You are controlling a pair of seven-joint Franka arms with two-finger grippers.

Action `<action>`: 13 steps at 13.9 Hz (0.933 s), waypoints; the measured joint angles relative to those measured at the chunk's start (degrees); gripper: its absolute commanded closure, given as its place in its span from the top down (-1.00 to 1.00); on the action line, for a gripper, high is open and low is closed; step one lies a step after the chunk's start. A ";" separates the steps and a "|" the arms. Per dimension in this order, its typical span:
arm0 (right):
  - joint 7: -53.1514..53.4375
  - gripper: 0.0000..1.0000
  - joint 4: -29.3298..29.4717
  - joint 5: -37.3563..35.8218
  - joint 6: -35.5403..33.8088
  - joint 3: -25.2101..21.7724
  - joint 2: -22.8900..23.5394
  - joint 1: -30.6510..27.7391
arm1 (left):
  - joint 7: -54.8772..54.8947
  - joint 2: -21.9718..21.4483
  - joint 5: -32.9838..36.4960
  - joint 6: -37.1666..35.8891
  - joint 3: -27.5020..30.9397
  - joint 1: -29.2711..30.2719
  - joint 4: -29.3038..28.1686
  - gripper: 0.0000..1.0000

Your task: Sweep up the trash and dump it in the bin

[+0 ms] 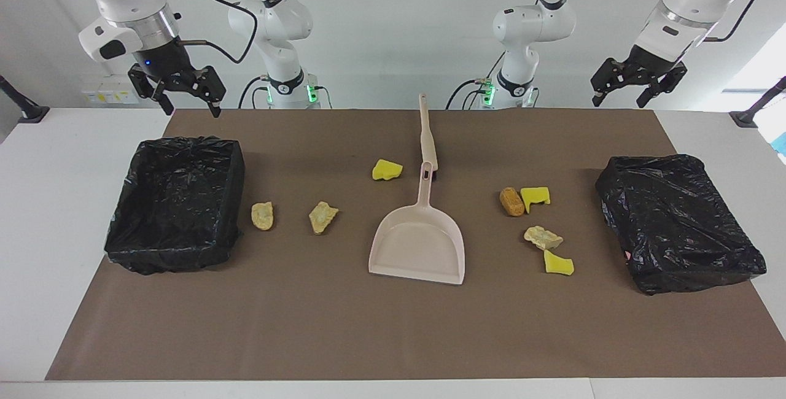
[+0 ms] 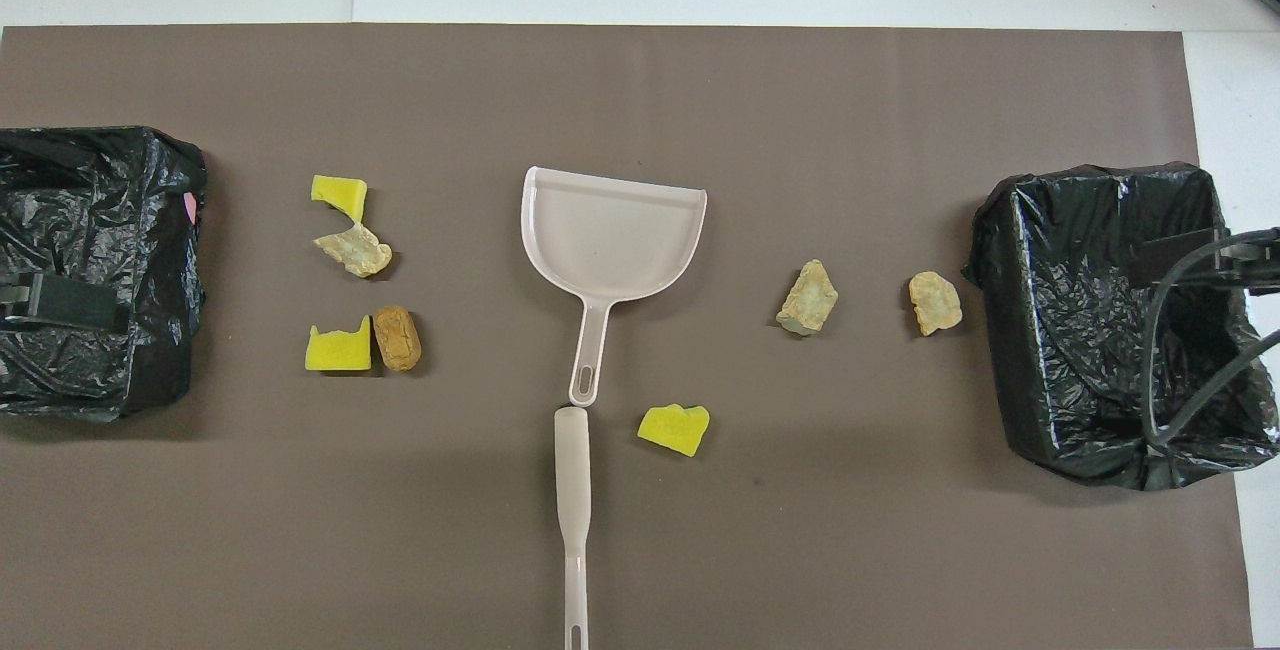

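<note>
The trash lies loose on the brown mat (image 1: 344, 325) in two groups, none of it swept yet. Toward the left arm's end sit a brown chunk (image 1: 511, 201) touching a yellow sponge piece (image 1: 535, 197), with a pale crumbly piece (image 1: 543, 237) and another yellow scrap (image 1: 559, 263) just beside them, farther from the robots. Toward the right arm's end lie two tan chunks (image 1: 262, 215) (image 1: 322, 216), and one more yellow sponge piece (image 1: 387, 169) rests near the middle.

Between the groups the beige dustpan (image 1: 417, 244) lies flat, mouth pointing away from the robots, its handle end meeting the beige brush (image 1: 427, 135), which lies in line with it.

The left gripper (image 1: 635, 89) hangs raised with fingers spread wide and nothing in them; the nearest scraps are well below it, toward the table's middle. The right gripper (image 1: 178, 93) is likewise raised, wide and empty, just above the edge of the open black-lined bin (image 1: 175, 202) at its end. A second black-bagged bin (image 1: 678, 221) sits under the left gripper's end.

The work looks to be at its very start: both tools untouched. The next move probably calls for one arm to descend on the brush handle and the other on the dustpan handle.

The mat covers a white table (image 1: 55, 202); a pale wall stands at the robots' back.
</note>
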 measured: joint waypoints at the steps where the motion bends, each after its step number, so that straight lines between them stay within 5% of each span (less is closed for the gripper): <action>1: 0.00 1.00 -0.03 0.00 0.00 0.00 0.00 0.00 | 0.00 -0.02 0.00 -0.11 0.00 0.05 0.47 1.00; 13: -0.04 1.00 -0.25 0.00 -0.02 -0.07 0.00 -0.01 | 0.08 -0.36 -0.13 -2.14 -1.25 -0.70 1.95 1.00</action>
